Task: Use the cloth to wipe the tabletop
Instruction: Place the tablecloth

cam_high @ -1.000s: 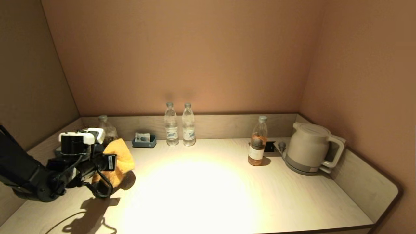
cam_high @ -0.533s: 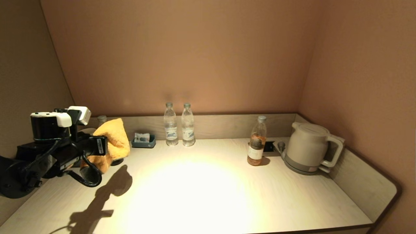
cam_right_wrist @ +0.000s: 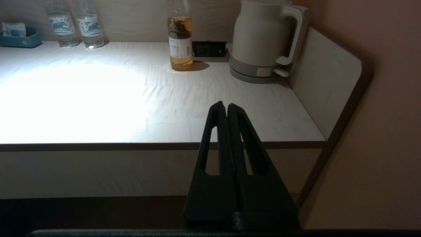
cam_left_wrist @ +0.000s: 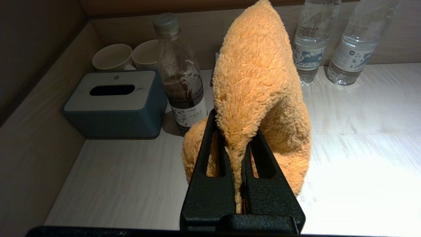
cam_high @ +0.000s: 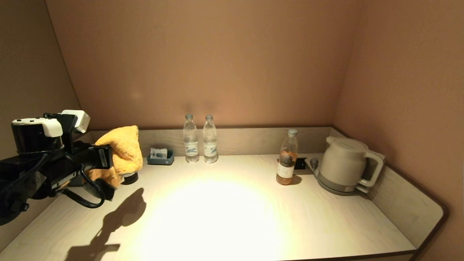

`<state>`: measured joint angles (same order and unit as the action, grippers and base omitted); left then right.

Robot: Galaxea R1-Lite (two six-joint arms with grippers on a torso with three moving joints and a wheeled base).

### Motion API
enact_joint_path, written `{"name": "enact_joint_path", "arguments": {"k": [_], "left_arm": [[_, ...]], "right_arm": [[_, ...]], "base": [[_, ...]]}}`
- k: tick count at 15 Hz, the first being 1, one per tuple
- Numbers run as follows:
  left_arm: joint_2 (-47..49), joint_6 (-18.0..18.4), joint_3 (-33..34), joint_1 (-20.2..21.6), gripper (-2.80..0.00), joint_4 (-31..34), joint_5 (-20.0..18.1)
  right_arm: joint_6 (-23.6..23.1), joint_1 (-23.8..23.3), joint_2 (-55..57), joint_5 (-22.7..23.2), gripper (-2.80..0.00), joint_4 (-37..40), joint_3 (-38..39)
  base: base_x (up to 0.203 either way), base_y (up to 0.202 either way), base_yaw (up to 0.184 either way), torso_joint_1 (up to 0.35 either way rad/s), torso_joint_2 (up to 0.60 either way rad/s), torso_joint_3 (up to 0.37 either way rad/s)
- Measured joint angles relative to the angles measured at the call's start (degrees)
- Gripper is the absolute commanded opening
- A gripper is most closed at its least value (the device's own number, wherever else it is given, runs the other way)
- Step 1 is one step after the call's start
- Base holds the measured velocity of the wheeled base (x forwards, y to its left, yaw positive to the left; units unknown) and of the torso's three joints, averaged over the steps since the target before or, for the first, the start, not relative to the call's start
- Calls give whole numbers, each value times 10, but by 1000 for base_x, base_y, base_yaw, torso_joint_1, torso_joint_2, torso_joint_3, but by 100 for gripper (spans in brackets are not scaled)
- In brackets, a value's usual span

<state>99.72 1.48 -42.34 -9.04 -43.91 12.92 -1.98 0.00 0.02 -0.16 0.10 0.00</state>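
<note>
**Cloth pinched and hanging over the left side of the tabletop**

Nearest you, the right gripper [cam_right_wrist: 227, 107] is sitting parked above and in front of the tabletop's [cam_high: 232, 221] dark front edge, its jaws pressed together on nothing. Ahead of it you are looking at a broad bare stretch of pale wood grain under a bright pool of light, running from the front edge toward the back rim. That middle ground is lying open; the clutter is keeping to the back and the sides.

On your left, the left gripper [cam_left_wrist: 237, 131] is hovering above the surface near the left rim, its jaws narrowed onto a fold of the cloth [cam_high: 121, 154]. The orange cloth is standing up past the fingertips and drooping on both sides of them, casting a shadow on the wood below. Its lowest fold is hanging clear of the surface.

Just beyond the cloth, a tea bottle [cam_left_wrist: 179, 82] is standing beside a blue-grey tissue box [cam_left_wrist: 115, 105], with two cups [cam_left_wrist: 126, 57] tucked behind them in the left back corner. Along the back rim a small teal tray [cam_high: 160, 157] and two water bottles [cam_high: 200, 139] are standing close together. Farther right, a second tea bottle [cam_high: 287, 159] is standing near the kettle [cam_high: 344, 165], which is crowding the right rim where it is curving down to its rounded corner.
</note>
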Motion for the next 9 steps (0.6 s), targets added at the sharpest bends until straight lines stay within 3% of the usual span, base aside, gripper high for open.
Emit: {"name": "enact_joint_path", "arguments": {"k": [4,9], "left_arm": [[-10,4,8,25,-280,0,12],[-17,19,29,112,-280,1,49]], "right_arm": [[0,-1,0,0,-280,0,0],[0,0,0,0,-280,0,0]], "base": [[0,0,0,0,0,0],[0,0,0,0,0,0]]}}
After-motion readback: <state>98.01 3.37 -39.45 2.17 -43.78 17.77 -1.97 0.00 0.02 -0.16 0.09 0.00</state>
